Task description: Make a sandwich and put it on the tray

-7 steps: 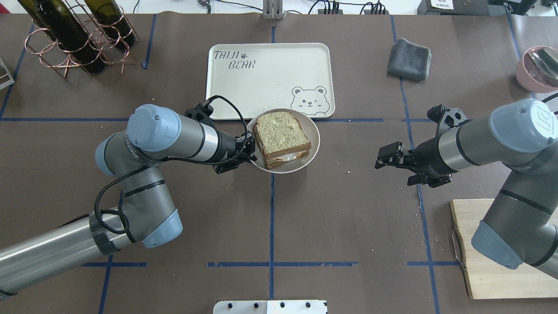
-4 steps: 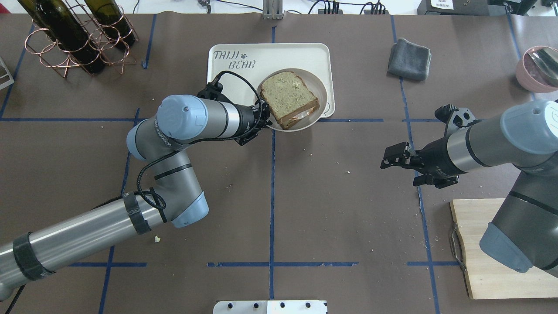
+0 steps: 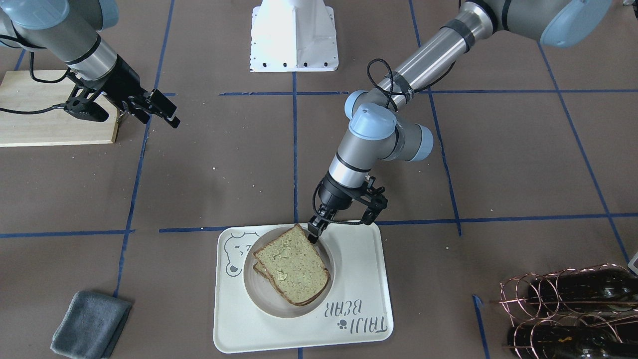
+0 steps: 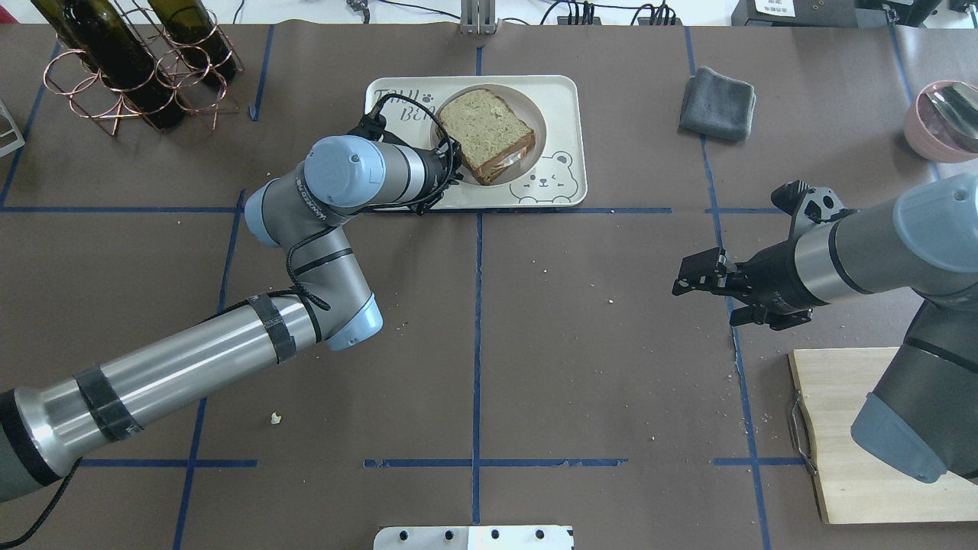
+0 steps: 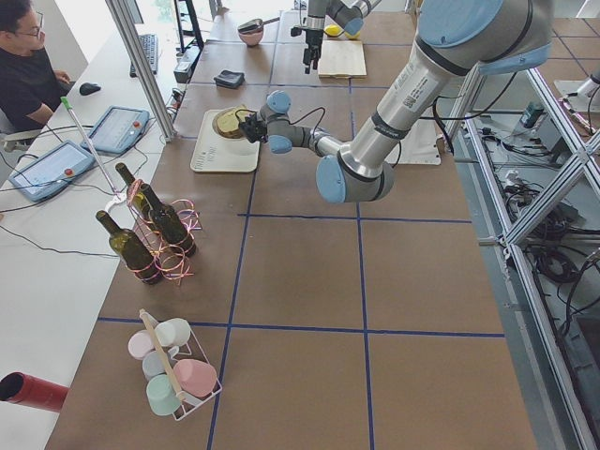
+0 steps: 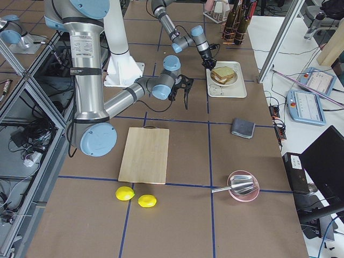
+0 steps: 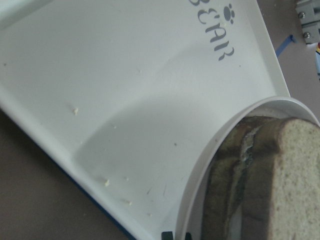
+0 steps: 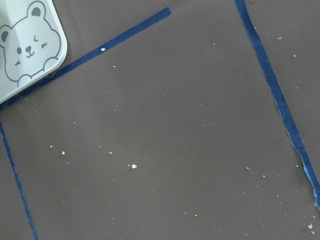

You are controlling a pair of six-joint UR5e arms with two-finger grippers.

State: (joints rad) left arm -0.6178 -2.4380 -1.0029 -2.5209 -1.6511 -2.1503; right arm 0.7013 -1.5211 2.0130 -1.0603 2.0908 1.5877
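The sandwich [image 4: 485, 130], two bread slices with egg white showing between them, lies on a small round white plate [image 4: 539, 122]. The plate is over the cream bear tray [image 4: 565, 103]; a shadow beneath it shows in the left wrist view, and I cannot tell if it rests there. My left gripper [image 4: 451, 172] is shut on the plate's rim, at the far right in the front view [image 3: 314, 232]. The left wrist view shows the plate rim [image 7: 200, 190], sandwich [image 7: 260, 185] and tray [image 7: 100, 75]. My right gripper [image 4: 691, 279] is open and empty above the table, right of the tray.
A copper rack with wine bottles [image 4: 130, 69] stands at the back left. A grey cloth [image 4: 718, 103] lies right of the tray, with a pink bowl [image 4: 943, 118] at the far right. A wooden cutting board [image 4: 848, 458] lies under the right arm.
My left gripper has carried the plate with the sandwich from the table in front of the tray to over the tray. The right gripper has drawn back slightly.
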